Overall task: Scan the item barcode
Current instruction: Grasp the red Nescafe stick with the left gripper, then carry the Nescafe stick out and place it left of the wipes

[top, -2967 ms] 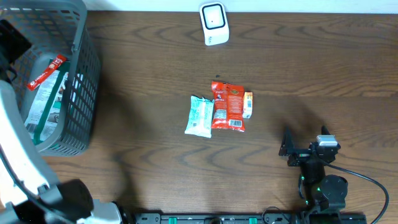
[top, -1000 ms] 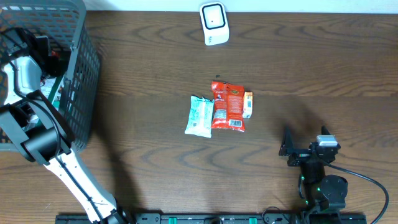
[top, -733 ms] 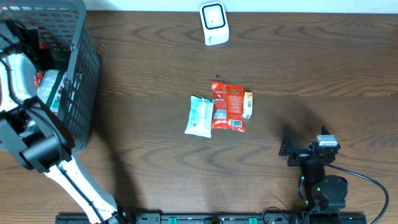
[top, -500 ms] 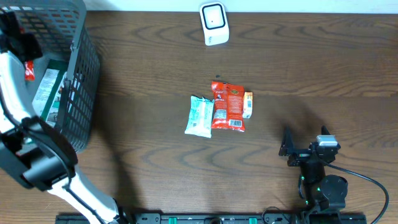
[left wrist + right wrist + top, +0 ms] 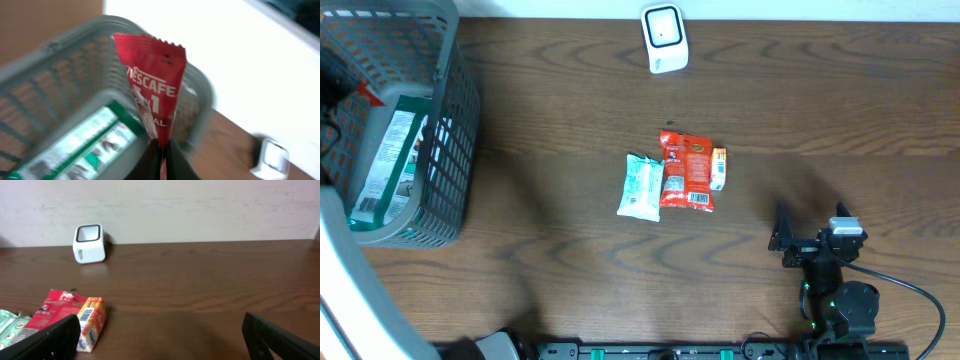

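Requesting status of left gripper (image 5: 160, 152) and location of scan item. — OPERATOR

Closed tight on lower end of red crimped-edge Nescafé coffee sachet (image 5: 152, 90). Held upright over open grey plastic mesh basket (image 5: 70, 60), at far left of brown wooden table (image 5: 570, 260). Below, inside basket: flat green-and-white packet (image 5: 75, 145), not touched. — TECHNICIAN

Requesting status of right gripper (image 5: 162, 332). — OPERATOR

Spread fully apart, empty, parked low near front right of table. Well apart from three packets at table centre: pale green wrapper (image 5: 642, 186), red pouch (image 5: 687, 172), small orange-and-white packet (image 5: 719, 168), lying side by side and touching. — TECHNICIAN

Identifying step in hand? — OPERATOR

Judged as: lift-out done, transfer to table centre not yet begun. Small white box-shaped barcode scanner (image 5: 663, 38) at far edge of table, well apart from basket, dark window on upper face. — TECHNICIAN

Specifying next move. — OPERATOR

Carry sachet rightward to table centre, just left of pale green wrapper. Keep grip firm; thin foil likely to flex or swing. No barcode visible on printed face toward wrist camera, so probably on reverse. Lower sachet to table beside other packets. Open gripper and release it there. — TECHNICIAN
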